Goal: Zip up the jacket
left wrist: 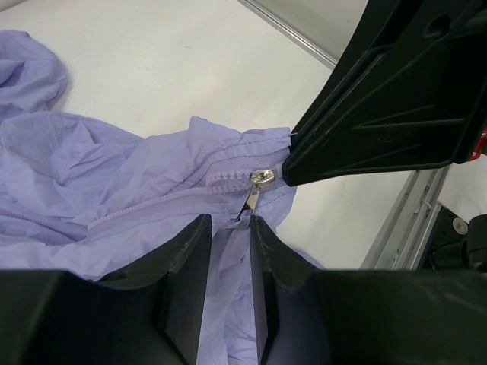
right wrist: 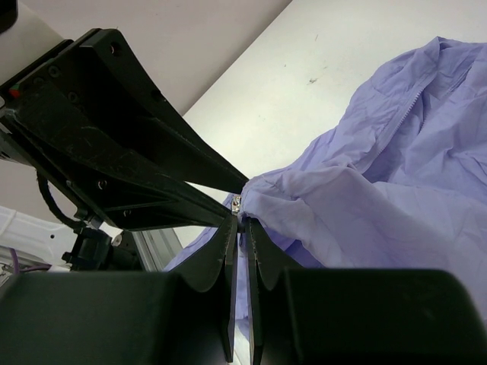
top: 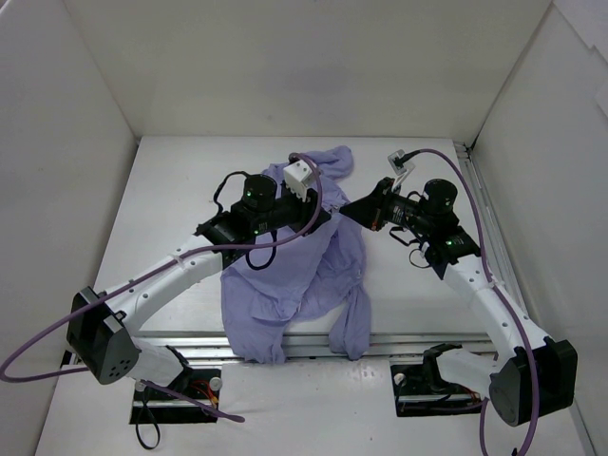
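Jaws of the left gripper (left wrist: 228,222) are at the zipper's pull tab and those of the right gripper (right wrist: 241,222) pinch the jacket (top: 304,275) beside its zipper slider (left wrist: 261,179), crumpled on the bench (top: 190,180); being thin and limp, it will likely bunch, so hold near the teeth, taut.

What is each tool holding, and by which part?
Both hold the jacket: the left tool has the zipper slider's pull tab between its fingers; the right tool clamps the edge beside it.
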